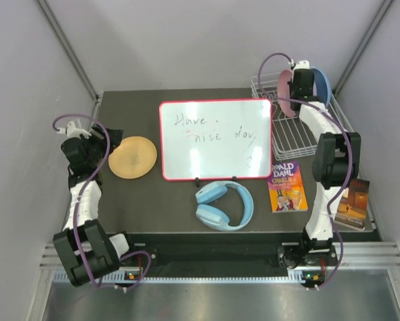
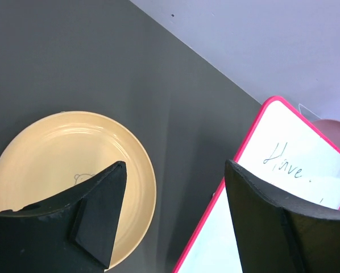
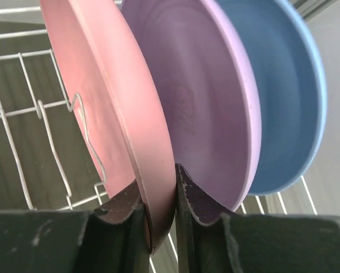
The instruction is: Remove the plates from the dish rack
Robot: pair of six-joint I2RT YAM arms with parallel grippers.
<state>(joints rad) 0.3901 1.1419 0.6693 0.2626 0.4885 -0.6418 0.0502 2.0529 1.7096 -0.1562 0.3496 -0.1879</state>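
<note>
Gripping the pink plate [image 3: 104, 91] at the rack [image 1: 292, 144]; yellow plate [image 2: 56, 165] is already out.

Near edge of the surface [image 1: 153, 200]: headphones [image 1: 223, 206] and two books [image 1: 288, 186], not task items. Left jaws are spread wide and empty, hovering over the yellow plate, which lies flat on the surface just left of the whiteboard [image 1: 215, 139]. Far right corner: the rack, with the pink, purple [image 3: 204, 108] and blue [image 3: 286, 85] plates standing on edge, close together. Right jaws are nearly closed, pinching the pink plate's rim, one jaw on each face, the inner one wedged between pink and purple. Step in hand: pulling the second plate, roughly a quarter through. Next move probably needs a straight lift clear of the prongs without dragging the purple plate, then laying it flat on bare surface.
</note>
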